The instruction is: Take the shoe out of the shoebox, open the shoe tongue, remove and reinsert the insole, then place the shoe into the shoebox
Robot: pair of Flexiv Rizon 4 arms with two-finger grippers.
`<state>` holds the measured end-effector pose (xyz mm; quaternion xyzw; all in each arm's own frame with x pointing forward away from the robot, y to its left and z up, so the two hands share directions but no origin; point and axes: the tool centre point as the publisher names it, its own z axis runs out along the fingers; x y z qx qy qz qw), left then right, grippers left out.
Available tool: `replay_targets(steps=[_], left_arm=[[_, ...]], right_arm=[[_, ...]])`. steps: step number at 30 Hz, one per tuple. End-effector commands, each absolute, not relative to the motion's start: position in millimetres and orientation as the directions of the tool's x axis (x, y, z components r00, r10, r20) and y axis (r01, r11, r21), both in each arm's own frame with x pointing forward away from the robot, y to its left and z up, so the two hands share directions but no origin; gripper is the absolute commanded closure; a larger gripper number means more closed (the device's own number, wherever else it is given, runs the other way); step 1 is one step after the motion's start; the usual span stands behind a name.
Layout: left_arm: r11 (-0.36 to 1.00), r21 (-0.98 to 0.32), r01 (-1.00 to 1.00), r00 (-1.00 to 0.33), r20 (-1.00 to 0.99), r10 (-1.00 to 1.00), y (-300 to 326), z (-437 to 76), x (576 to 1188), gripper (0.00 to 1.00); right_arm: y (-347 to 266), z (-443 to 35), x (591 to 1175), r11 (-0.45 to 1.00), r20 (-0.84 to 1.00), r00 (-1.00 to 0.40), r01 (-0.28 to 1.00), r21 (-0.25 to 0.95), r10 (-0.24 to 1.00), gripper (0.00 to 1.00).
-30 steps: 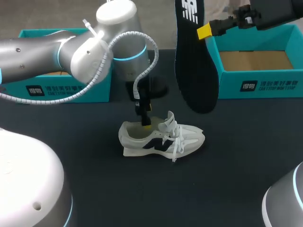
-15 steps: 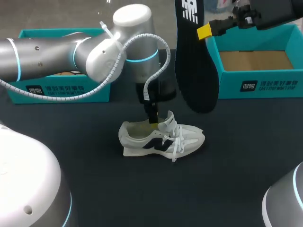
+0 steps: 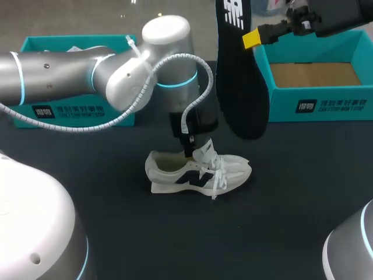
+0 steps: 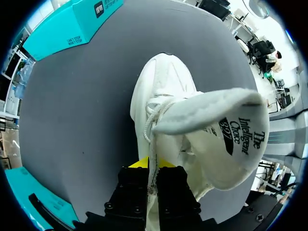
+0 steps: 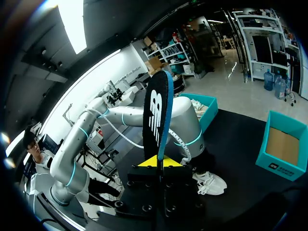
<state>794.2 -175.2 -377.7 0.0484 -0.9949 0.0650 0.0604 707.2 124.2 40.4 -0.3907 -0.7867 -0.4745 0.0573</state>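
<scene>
A white sneaker with a dark side mark (image 3: 198, 172) lies on its sole in the middle of the black table. My left gripper (image 3: 189, 153) stands over its opening, shut on the shoe's far side rim. In the left wrist view the padded tongue (image 4: 216, 130) is lifted up ahead of the left gripper (image 4: 152, 168), with the white sneaker (image 4: 163, 86) below. My right gripper (image 3: 252, 39) is held high at the back, shut on the black insole (image 3: 236, 76), which hangs on edge. The right wrist view shows the insole (image 5: 156, 115) rising from the right gripper (image 5: 160, 161).
An open teal shoebox (image 3: 315, 93) with a brown floor stands at the back right, under my right arm. A second teal box (image 3: 64, 108) stands at the back left, partly behind my left arm. Bare black table lies in front of the sneaker.
My left arm has shifted right from the heel opening to the tongue, and its fingers have come together on the shoe's far side rim. The right arm and insole have kept still.
</scene>
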Motion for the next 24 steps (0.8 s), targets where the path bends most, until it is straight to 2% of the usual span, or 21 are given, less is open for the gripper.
replay_targets(steps=[1,8,15,20,24], left_arm=[[0.986,-0.127,-0.104,-0.989,0.121,-0.089,-171,-378,791,1.0],[0.986,-0.127,-0.104,-0.989,0.121,-0.089,-171,-378,791,1.0],[0.991,-0.135,0.022,-0.992,0.122,0.039,-166,-351,799,1.0],[0.972,-0.131,0.194,-0.956,0.197,0.217,-165,-341,802,1.0],[0.91,-0.094,0.404,-0.863,0.292,0.413,-167,-333,800,1.0]], right_arm=[[127,41,710,0.247,0.462,-0.687,0.671,0.699,0.561,1.0],[127,41,710,0.247,0.462,-0.687,0.671,0.699,0.561,1.0],[127,41,710,0.247,0.462,-0.687,0.671,0.699,0.561,1.0],[127,41,710,0.247,0.462,-0.687,0.671,0.699,0.561,1.0],[127,41,710,0.247,0.462,-0.687,0.671,0.699,0.561,1.0]])
